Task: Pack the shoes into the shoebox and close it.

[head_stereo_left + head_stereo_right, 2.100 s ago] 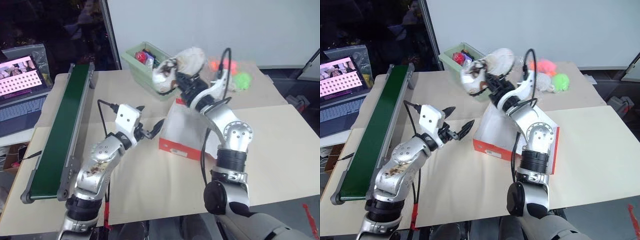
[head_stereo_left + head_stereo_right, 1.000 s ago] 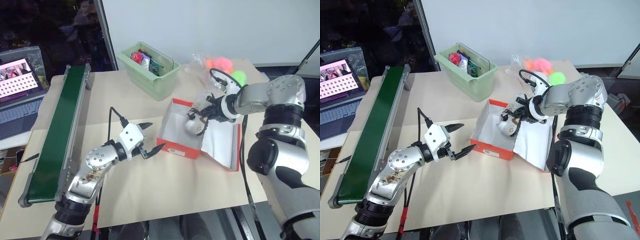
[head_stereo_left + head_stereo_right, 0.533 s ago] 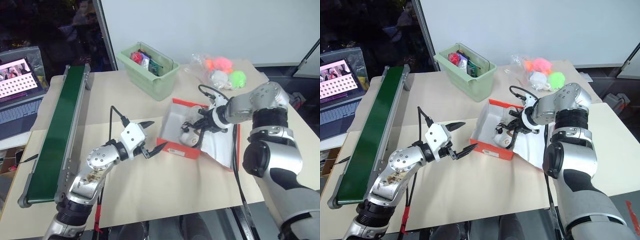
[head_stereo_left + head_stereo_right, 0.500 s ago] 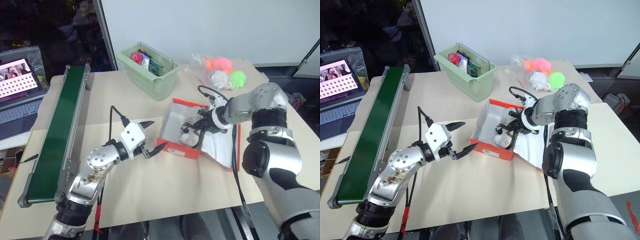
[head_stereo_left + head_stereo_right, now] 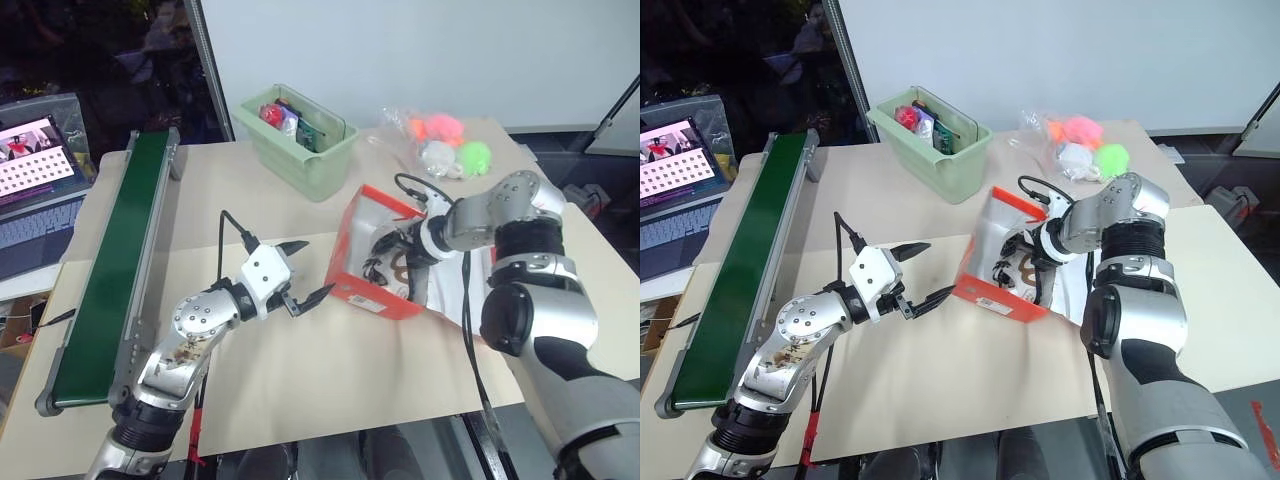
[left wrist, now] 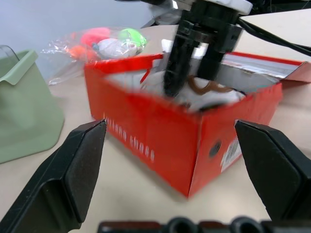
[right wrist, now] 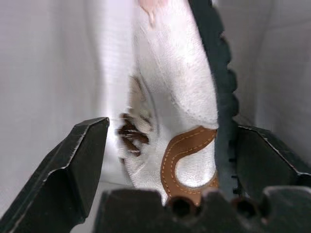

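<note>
Right of centre in the head views, the shoebox (image 5: 372, 262) stands tipped on the table (image 5: 300, 400), its open white inside turned toward the right gripper (image 5: 392, 262), which reaches into it with its jaws spread wide on either side of a shoe (image 7: 170, 116) — the fingers are off it. The left gripper (image 5: 303, 272) hovers just left of the box, jaws wide and empty, while a pale green bin (image 5: 300, 140) sits at upper centre.
</note>
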### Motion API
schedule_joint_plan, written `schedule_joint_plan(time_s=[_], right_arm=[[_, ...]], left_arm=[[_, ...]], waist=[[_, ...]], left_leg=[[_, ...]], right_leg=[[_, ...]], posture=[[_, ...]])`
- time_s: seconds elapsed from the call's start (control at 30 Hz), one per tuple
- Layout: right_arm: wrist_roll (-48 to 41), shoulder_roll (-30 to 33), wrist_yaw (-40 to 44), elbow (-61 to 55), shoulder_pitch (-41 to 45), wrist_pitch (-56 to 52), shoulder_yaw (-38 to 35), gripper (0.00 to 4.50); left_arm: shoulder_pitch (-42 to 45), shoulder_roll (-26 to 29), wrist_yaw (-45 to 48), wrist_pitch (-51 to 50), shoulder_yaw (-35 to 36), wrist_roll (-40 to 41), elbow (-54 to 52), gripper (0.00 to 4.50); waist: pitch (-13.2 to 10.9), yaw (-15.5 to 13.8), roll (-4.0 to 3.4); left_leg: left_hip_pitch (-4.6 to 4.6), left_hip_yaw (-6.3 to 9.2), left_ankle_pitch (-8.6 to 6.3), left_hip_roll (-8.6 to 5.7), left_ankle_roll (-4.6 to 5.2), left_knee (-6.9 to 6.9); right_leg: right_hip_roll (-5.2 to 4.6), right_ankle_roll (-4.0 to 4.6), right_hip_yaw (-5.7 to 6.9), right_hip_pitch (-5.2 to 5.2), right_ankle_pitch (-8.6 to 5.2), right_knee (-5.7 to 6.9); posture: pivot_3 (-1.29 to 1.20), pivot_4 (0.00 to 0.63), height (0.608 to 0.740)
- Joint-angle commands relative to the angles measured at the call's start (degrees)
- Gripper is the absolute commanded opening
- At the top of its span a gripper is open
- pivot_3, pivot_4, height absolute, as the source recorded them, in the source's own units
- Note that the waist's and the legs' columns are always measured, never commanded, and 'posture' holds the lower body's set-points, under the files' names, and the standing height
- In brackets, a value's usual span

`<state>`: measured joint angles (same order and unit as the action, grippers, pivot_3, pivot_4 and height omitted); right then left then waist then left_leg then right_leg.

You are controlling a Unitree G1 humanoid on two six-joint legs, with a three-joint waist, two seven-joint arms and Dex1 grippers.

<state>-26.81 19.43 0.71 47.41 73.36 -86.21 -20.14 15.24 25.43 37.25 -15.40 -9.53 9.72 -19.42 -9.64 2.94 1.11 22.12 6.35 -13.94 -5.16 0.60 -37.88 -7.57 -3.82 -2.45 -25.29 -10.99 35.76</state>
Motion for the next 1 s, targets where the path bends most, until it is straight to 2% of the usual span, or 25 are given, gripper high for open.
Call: schedule_joint_plan(time_s=[0.03, 0.27, 0.37, 0.47, 0.57, 0.63, 0.8, 1.0], right_arm=[[0.5, 0.0, 3.3, -8.2, 3.4, 1.9, 4.0, 4.49], [0.8, -1.9, 4.5, -16.4, 4.5, 0.5, 5.3, 4.49], [0.8, -0.5, 11.0, -27.2, 1.5, 8.4, 12.7, 4.49], [-0.5, 1.3, 20.7, -44.4, -7.8, 19.9, 18.6, 4.49], [5.1, 7.4, 29.8, -60.6, -19.8, 37.2, 27.8, 4.49], [6.6, 10.0, 33.9, -67.0, -26.5, 44.8, 30.1, 4.49], [1.1, 9.6, 38.3, -74.6, -40.3, 50.1, 26.5, 4.49], [6.2, 5.0, 34.0, -69.6, -46.7, 54.3, 29.3, 4.49]], left_arm=[[1.1, -0.3, 0.0, 0.0, 0.6, 0.5, -0.8, 4.50], [2.0, -0.5, -0.3, 0.8, 1.3, 0.2, 0.4, 4.50], [2.1, -1.7, -3.6, -0.4, 4.0, 0.5, 1.5, 4.50], [3.7, -5.2, -12.0, -5.1, 10.6, 1.4, 2.9, 4.50], [5.1, -7.7, -20.5, -9.0, 18.0, 1.4, 1.9, 4.50], [4.9, -8.0, -24.1, -10.3, 21.2, 0.7, 0.5, 4.50], [1.1, -8.1, -31.4, -13.6, 28.0, -0.8, -3.7, 4.50], [-4.8, -6.7, -33.0, -15.4, 32.3, -0.7, -3.8, 4.50]], waist=[[0.0, -0.1, 0.00], [0.0, -0.3, 0.00], [0.0, -0.3, 0.00], [0.0, -0.3, 0.00], [0.0, -0.4, 0.05], [0.0, -0.4, 0.08], [0.1, -0.4, 0.13], [0.1, -0.7, 0.17]], left_leg=[[0.00, 0.01, 0.00, 0.00, 0.00, 0.00], [0.00, 0.02, 0.00, -0.01, -0.02, 0.00], [0.01, 0.02, 0.00, 0.00, -0.01, 0.00], [0.07, 0.06, -0.01, 0.00, -0.02, -0.01], [0.09, 0.11, -0.01, 0.02, -0.03, -0.07], [0.11, 0.11, -0.03, 0.02, -0.08, -0.16], [-0.07, 0.05, -0.04, 0.05, -0.13, -0.21], [-0.45, 0.03, -0.10, 0.09, -0.17, -0.20]], right_leg=[[0.00, 0.00, 0.00, 0.00, 0.00, 0.00], [0.00, 0.00, 0.01, 0.00, 0.00, 0.00], [0.00, 0.00, 0.01, -0.02, 0.00, -0.01], [0.00, -0.02, 0.04, -0.10, 0.01, -0.01], [0.02, -0.05, 0.08, -0.10, 0.00, 0.01], [0.02, -0.08, 0.09, -0.10, 0.01, 0.00], [0.02, -0.10, 0.03, 0.01, 0.04, -0.11], [0.06, -0.02, 0.00, 0.26, 0.10, -0.33]], posture=[[0.00, 0.150, 0.740], [0.00, 0.150, 0.740], [0.00, 0.150, 0.740], [0.00, 0.150, 0.740], [0.00, 0.150, 0.740], [0.00, 0.150, 0.740], [0.00, 0.150, 0.740], [0.00, 0.150, 0.740]])
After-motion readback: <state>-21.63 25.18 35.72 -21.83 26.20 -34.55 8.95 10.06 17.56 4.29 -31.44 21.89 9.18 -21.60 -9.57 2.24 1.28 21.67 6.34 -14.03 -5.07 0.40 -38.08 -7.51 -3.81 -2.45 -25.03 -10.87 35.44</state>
